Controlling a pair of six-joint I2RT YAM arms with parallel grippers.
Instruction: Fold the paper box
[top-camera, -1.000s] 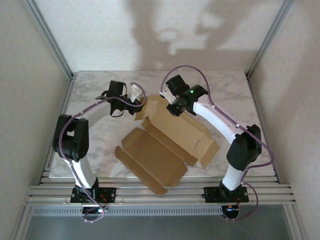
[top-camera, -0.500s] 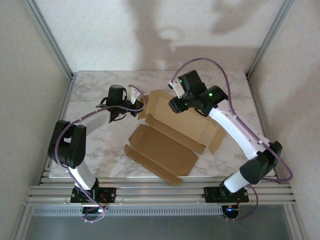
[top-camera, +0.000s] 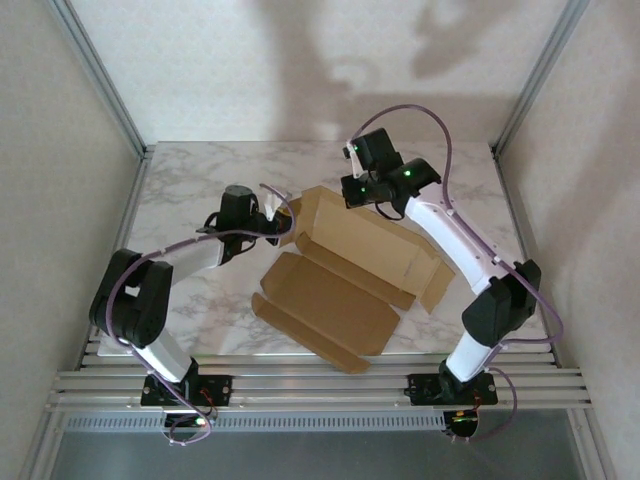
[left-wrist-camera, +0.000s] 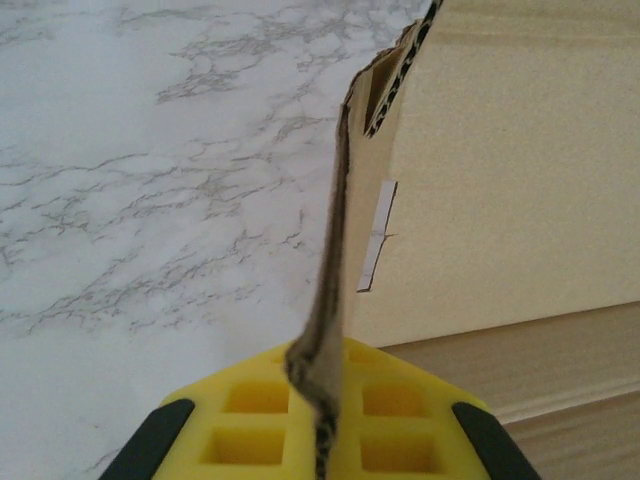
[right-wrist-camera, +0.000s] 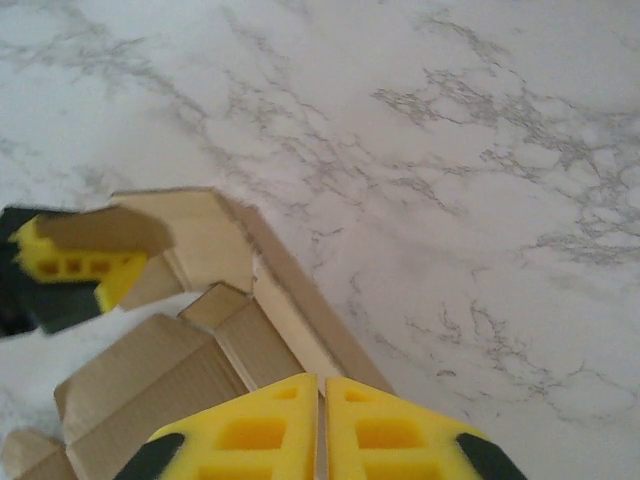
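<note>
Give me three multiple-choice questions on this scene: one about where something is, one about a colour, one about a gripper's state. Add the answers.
1. Where does the left gripper hold the paper box?
A) its near edge by the arm bases
B) a flap at its far left end
C) its middle panel

2. What colour are the gripper pads?
A) red
B) yellow
C) blue

3. How does the right gripper stand?
A) wide open
B) shut on a pen
C) shut, pads together

Answers:
1 B: the left wrist view shows the flap's edge pinched between the pads, and the top view puts it at the box's far left.
2 B: both wrist views show yellow pads.
3 C: the right wrist view shows its pads meeting with nothing between them.
</note>
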